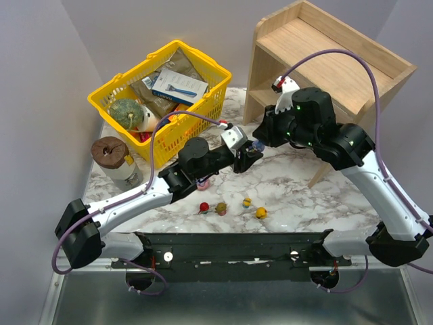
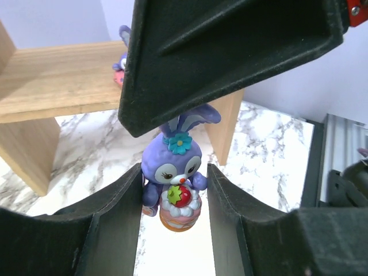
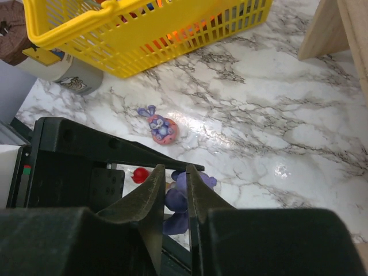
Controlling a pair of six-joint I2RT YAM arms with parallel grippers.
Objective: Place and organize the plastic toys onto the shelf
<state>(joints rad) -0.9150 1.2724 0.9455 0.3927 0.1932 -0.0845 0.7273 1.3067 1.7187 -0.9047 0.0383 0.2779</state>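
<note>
I can't read the print on the box (image 1: 177, 86) in the yellow basket (image 1: 186, 128), which also holds packets and a gourd (image 1: 126, 112). My left gripper (image 2: 174, 172) is clamped on a purple bunny (image 2: 172, 164) above the table (image 1: 304, 196). The right gripper (image 3: 174, 172) is nearly closed over it, and I can't tell whether it grips. Another bunny (image 2: 122, 54) sits on the shelf (image 2: 52, 80).

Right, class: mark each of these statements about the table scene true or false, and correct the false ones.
1. The left gripper holds a purple bunny toy. True.
2. The basket is red. False: it is yellow.
3. A second bunny lies on the table. True.
4. The small round toys are on the shelf. False: they lie on the table.
5. The shelf is metal. False: it is wood.
</note>
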